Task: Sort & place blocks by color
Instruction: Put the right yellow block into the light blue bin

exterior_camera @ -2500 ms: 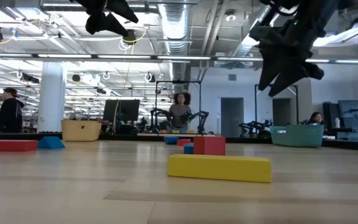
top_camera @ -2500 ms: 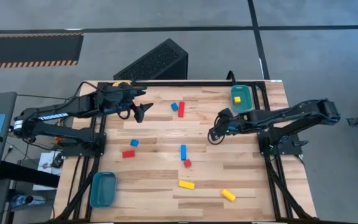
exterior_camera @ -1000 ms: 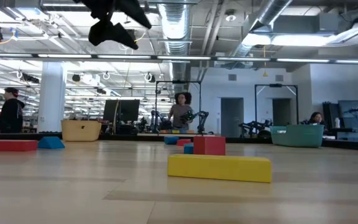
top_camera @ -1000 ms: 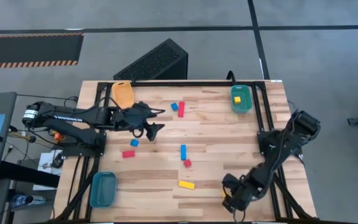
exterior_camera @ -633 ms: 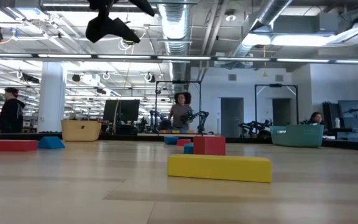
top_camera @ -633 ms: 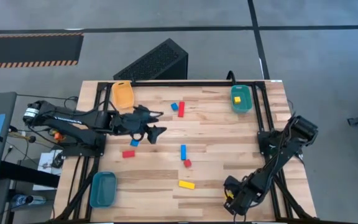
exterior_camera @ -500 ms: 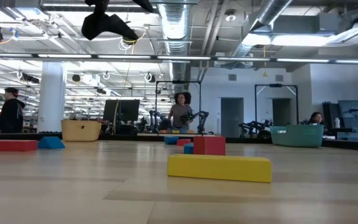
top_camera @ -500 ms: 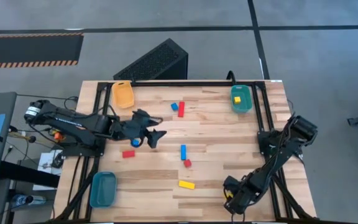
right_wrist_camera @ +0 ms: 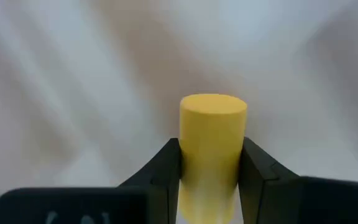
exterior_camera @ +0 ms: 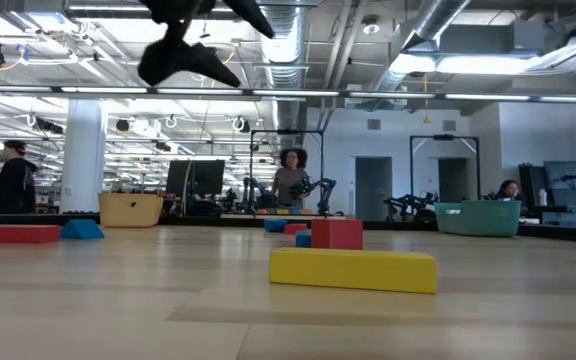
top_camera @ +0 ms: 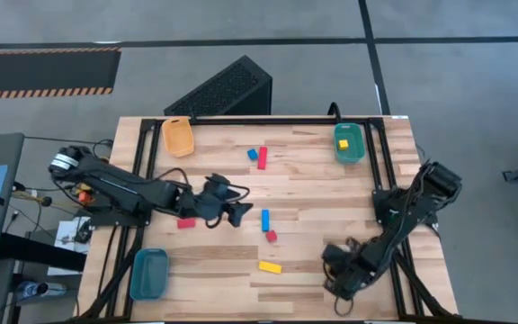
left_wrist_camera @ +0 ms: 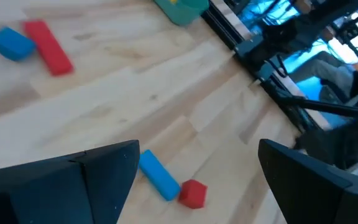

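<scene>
Looking straight down on a wooden worktop (top_camera: 313, 193) w/ two dark robot arms. The right tool (right_wrist_camera: 209, 163), near the front right corner in the high view, is pinching a yellow cylinder block (right_wrist_camera: 211, 146) between its two fingers (right_wrist_camera: 164, 167); the wrist view shows both fingers pressed to the block's sides. The left tool (top_camera: 241, 215) reaches over the worktop's middle, fingers spread wide w/ nothing between them, just beside a blue bar block (top_camera: 264, 220).

Blocks on the worktop: a red cube (top_camera: 271, 236) sits close to the blue bar's front end; a yellow bar (top_camera: 270, 267) lies nearer the front edge; a red bar (top_camera: 262, 157) and a small blue block (top_camera: 252, 154) lie side by side toward the back; another red bar (top_camera: 185, 222) shows partly under the left arm. In the low view the yellow bar is closest to the lens, the red cube behind it.

Bins: an orange bin (top_camera: 176, 136) at back left, a blue bin (top_camera: 148, 273) at front left, a green bin (top_camera: 348, 143) at back right w/ a yellow cube (top_camera: 343, 144) inside.

People show in the room beyond the worktop in the low view.
</scene>
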You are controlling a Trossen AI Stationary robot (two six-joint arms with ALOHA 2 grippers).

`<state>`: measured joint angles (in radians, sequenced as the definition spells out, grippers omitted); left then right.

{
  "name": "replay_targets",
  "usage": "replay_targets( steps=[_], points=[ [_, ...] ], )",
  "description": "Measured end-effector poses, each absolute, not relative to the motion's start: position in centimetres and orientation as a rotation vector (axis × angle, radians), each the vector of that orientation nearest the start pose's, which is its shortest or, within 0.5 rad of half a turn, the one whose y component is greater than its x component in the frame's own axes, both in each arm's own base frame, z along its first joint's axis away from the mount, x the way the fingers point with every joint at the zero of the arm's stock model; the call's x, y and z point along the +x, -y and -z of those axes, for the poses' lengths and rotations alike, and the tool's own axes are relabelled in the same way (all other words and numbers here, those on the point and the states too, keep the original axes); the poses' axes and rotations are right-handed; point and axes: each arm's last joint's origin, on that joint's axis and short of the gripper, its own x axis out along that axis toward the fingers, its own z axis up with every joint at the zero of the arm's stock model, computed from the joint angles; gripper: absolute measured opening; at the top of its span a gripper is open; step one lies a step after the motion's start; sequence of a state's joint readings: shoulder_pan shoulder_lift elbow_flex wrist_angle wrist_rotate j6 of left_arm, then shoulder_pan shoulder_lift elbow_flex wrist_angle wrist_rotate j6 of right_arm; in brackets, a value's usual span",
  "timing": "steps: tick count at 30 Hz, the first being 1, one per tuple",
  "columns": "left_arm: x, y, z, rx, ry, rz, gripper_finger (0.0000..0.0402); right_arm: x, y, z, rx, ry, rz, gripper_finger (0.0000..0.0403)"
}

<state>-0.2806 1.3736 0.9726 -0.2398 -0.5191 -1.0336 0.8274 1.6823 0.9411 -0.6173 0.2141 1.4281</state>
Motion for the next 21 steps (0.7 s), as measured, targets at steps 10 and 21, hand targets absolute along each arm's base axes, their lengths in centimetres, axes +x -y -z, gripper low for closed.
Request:
replay_targets(
  steps=[10, 21],
  points=[
    [32.3, 7.6, -26.5, -0.822, -0.236, -0.269, 0.0316, 20.3, -17.4, -20.4, 0.526, -0.946, 0.453, 0.011],
    [32.5, 7.2, -29.0, -0.688, -0.03, -0.204, 0.0316, 21.8, -12.3, -26.2, 0.434, -0.691, 0.341, 0.0114]
  ],
)
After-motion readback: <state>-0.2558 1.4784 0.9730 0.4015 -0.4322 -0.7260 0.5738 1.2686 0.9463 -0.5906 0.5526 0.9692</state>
